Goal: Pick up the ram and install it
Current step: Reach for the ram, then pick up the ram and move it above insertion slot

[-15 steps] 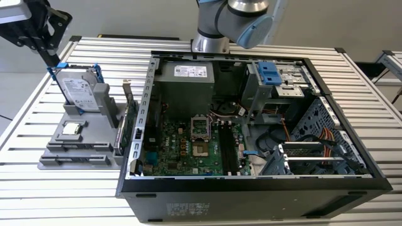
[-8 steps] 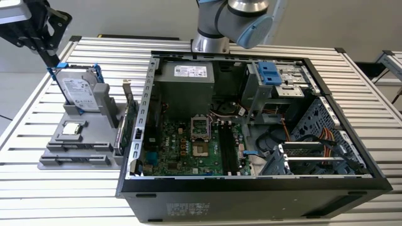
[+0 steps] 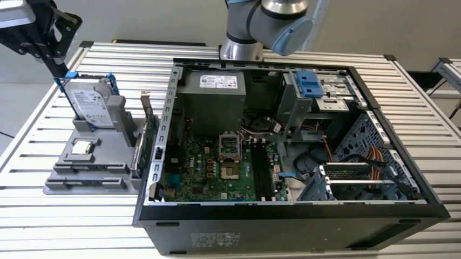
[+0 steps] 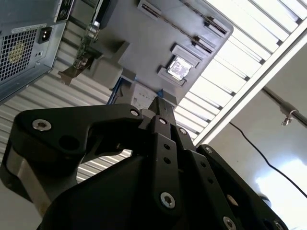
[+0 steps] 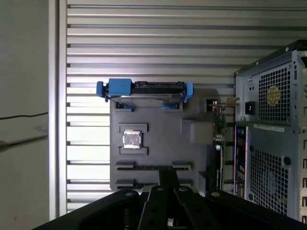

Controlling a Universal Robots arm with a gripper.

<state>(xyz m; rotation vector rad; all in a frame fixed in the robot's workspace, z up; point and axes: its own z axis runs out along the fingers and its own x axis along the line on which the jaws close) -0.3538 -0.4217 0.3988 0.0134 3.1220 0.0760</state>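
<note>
The ram stands in the holder's narrow slots. My black gripper [image 3: 59, 80] hangs at the exterior view's far left, above the back end of the grey parts holder [image 3: 65, 186], close to the upright silver hard drive [image 3: 92, 108] with blue rails. The fingers look pressed together, and I see nothing between them. In both wrist views the gripper [image 4: 160, 103] [image 5: 168, 175] points down at the holder [image 5: 158, 139]. The open computer case [image 3: 288, 210] lies to the right, with the long dark memory slots [image 3: 260, 167] on its motherboard [image 3: 216, 172].
A small square chip [image 3: 83, 147] [image 5: 131, 139] rests in the holder. A green expansion card [image 3: 148, 140] with a metal bracket stands between the holder and the case. The slatted metal table [image 3: 72, 226] carries everything. Cables and drive cages crowd the case's right side.
</note>
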